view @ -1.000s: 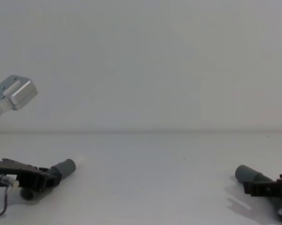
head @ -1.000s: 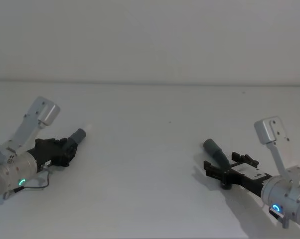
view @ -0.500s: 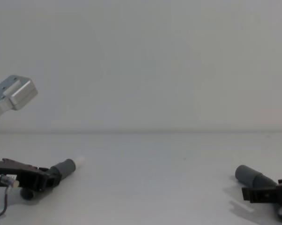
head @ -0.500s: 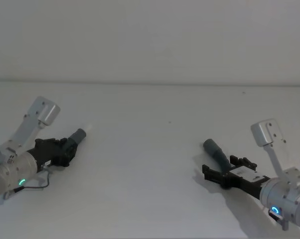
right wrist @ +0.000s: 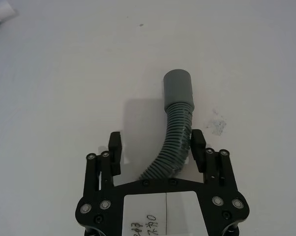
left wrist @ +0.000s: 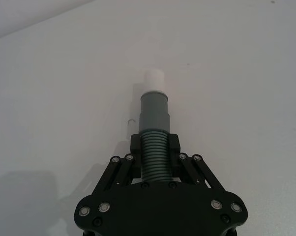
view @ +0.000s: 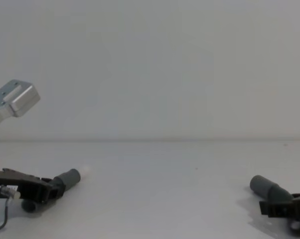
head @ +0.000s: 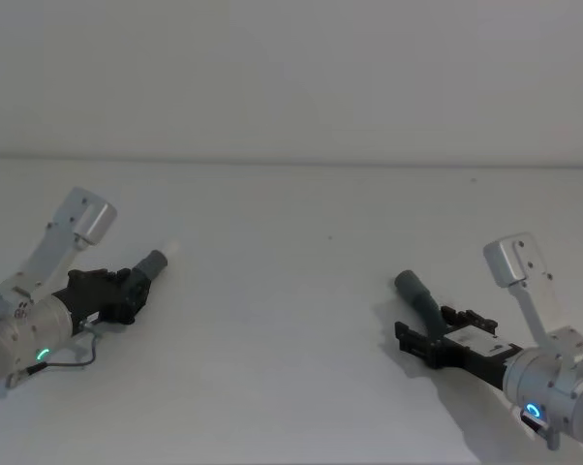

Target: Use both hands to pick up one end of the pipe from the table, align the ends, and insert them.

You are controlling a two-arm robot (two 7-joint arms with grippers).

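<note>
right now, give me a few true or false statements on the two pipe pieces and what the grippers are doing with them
The left gripper has its fingers shut on the white-tipped pipe piece. True.
The right gripper has its fingers clamped on the plain-cuffed pipe piece. False: its fingers are open, one on either side of the ribbed part.
The two cuffs are joined. False: the pieces are far apart, at opposite sides of the table.
The plain-cuffed pipe piece is curved. True.
</note>
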